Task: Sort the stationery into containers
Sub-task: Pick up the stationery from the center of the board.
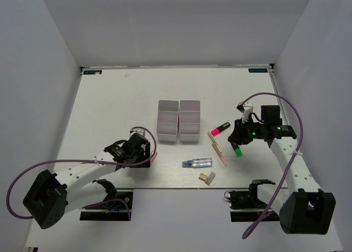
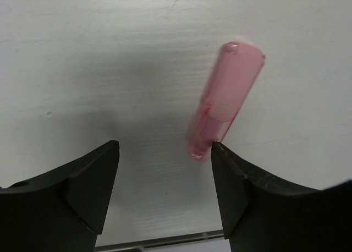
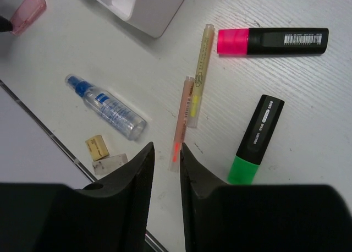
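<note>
You're sitting at the pick-up step on the left side only, the right gripper waiting still well above the table; nothing is showing in the two white trays [image 1: 168, 137] at centre of the top view. Left gripper [image 2: 165, 147] is hanging jaws apart just over the table; the pink capsule [image 2: 225, 100] is lying flat right of centre, its near end touching the right-hand finger, not clamped; you're needing a shift toward frame right to centre it, then a close. Right gripper [image 3: 166, 147] is showing only a slim gap, with the tip of the thin orange pen [image 3: 180, 120] lying on the table well below it; it's not pinching anything. Pink-capped black marker [image 3: 272, 40] at upper right is carrying a barcode label; print on the green-capped marker [image 3: 254, 139] and the spray bottle [image 3: 107, 106] is reading too small.
</note>
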